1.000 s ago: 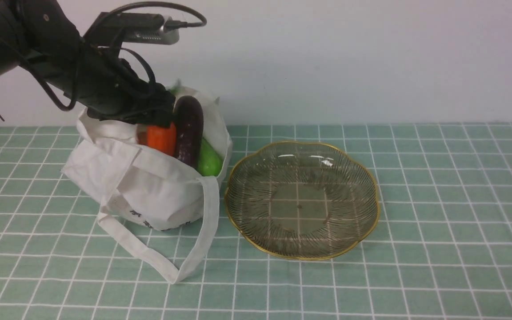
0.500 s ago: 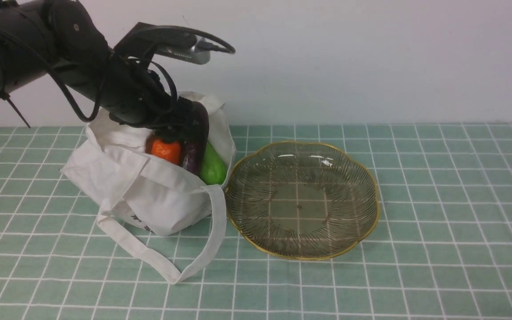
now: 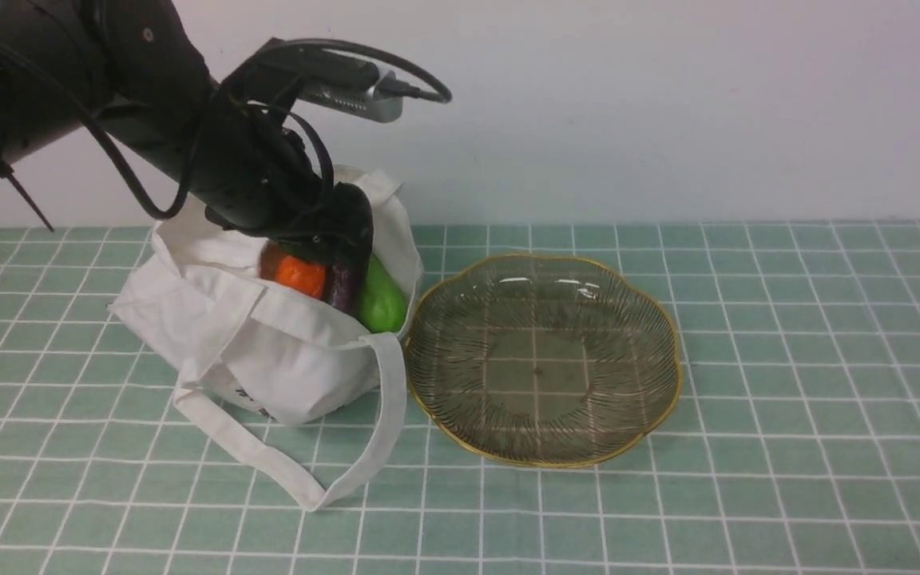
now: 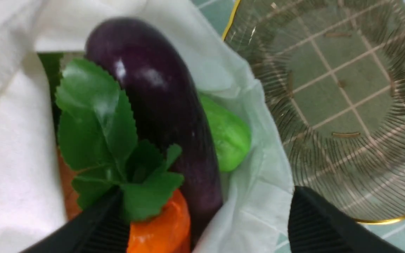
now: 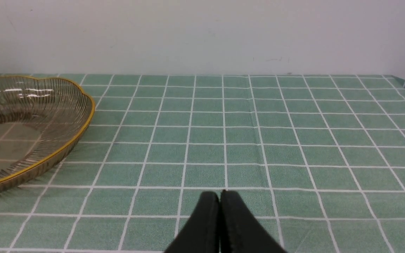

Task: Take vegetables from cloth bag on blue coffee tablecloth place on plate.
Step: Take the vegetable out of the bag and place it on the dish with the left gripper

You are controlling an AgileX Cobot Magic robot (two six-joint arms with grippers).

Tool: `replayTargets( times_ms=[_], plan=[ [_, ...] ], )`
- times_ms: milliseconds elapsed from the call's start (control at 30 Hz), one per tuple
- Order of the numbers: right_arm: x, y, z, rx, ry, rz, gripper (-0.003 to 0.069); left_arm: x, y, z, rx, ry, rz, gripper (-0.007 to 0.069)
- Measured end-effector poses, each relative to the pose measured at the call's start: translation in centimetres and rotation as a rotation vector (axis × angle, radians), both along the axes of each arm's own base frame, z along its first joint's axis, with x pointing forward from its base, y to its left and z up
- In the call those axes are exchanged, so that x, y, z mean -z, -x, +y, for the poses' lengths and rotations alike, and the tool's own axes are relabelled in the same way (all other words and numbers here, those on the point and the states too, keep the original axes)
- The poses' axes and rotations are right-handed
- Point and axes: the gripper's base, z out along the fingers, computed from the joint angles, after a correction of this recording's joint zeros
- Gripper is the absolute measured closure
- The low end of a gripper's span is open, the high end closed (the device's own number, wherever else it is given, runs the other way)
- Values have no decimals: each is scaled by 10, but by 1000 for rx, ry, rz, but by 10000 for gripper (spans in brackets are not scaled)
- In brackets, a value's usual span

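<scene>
The white cloth bag [image 3: 268,351] lies on the teal checked tablecloth [image 3: 787,399], left of the glass plate [image 3: 541,463], which holds nothing. In the bag's mouth are the orange carrot [image 3: 300,275], the purple eggplant [image 3: 344,283], the green vegetable [image 3: 382,302] and a brownish bit [image 3: 270,259]. My left gripper [image 3: 340,231] is down at the bag's mouth. In the left wrist view it [image 4: 206,214] is open wide, its jaws either side of the carrot [image 4: 164,228] and eggplant [image 4: 160,98]. My right gripper [image 5: 220,194] is shut and empty, low over the cloth.
One looped strap of the bag trails toward the front of the table. A pale wall stands behind the table. The plate's gold rim [image 5: 65,147] is to the side of my right gripper. The left arm's cable [image 3: 396,60] loops above the bag.
My left arm has moved to the right over the bag's mouth. The eggplant and carrot have sunk lower in the bag and the bag has shifted slightly. The plate has not moved.
</scene>
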Motion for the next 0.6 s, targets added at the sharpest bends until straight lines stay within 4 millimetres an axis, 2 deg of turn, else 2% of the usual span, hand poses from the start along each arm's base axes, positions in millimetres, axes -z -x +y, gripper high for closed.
replayTargets(
  times_ms=[167,600],
  plan=[
    [0,0,0,0,0,0,669,22,-10,2,-19,-58,33,83],
    [0,0,0,0,0,0,669,45,-23,12,-131,-170,48,88]
  ],
)
